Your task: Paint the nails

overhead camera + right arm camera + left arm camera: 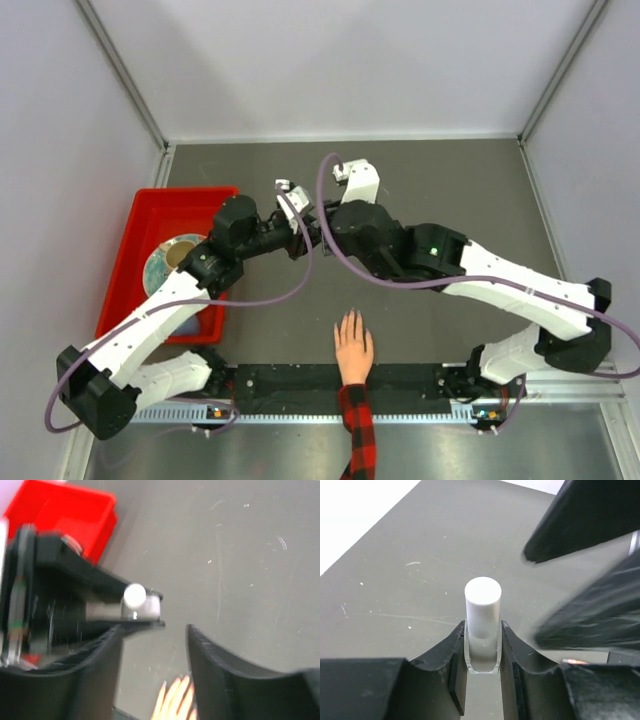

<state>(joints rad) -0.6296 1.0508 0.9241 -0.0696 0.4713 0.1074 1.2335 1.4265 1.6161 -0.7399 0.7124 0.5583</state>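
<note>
A light-skinned hand point(352, 347) in a red-and-black plaid sleeve point(358, 432) lies flat on the table near the front edge, fingers pointing away. Its nails are too small and blurred to make out. My left gripper point(483, 630) is shut on a small clear glass bottle point(482, 600) with a white cap, held upright above the table's middle. My right gripper point(155, 628) stands open beside it with nothing between its fingers. The bottle point(141, 602) shows just beyond its left finger. The hand's fingertips point(172, 697) show blurred below the jaws.
A red tray point(140, 215) with a round dish point(172, 256) in it stands at the left of the dark table point(450, 190). Both arms meet over the middle, above and beyond the hand. Grey walls close the table on three sides.
</note>
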